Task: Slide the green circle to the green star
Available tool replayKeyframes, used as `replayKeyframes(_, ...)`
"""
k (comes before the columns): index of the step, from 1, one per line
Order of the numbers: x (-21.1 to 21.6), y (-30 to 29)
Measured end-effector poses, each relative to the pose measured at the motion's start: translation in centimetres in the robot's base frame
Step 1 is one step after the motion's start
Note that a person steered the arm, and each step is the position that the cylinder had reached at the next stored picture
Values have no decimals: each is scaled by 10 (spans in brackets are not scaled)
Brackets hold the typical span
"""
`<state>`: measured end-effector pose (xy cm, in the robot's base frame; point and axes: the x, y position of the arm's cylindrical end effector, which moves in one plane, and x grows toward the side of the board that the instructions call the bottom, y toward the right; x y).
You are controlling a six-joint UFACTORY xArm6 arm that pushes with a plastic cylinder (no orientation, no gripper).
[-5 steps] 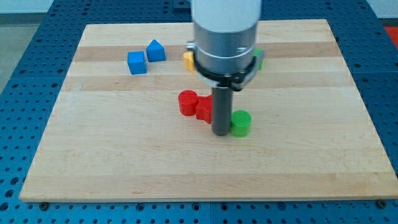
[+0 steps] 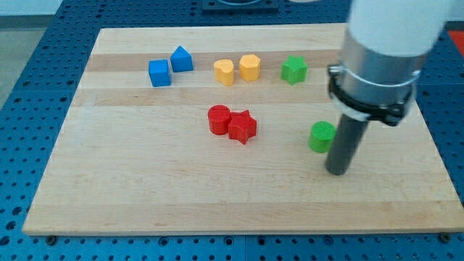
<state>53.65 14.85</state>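
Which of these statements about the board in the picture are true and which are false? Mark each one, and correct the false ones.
1. The green circle touches the green star. False: the circle lies apart from the star, lower on the board and further to the view's right.
2. My tip is just right of the green circle and slightly below it in the view. True.
3. The red circle and the red star sit side by side near the board's middle. True.
4. Two blue blocks lie at the view's bottom right. False: the blue cube and the other blue block lie at the top left.
5. Two yellow blocks lie left of the green star. True.
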Motion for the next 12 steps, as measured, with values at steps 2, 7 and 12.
replayKeyframes(2,0,-13)
replayKeyframes(7,-82,-25)
replayKeyframes(12,-85,-61)
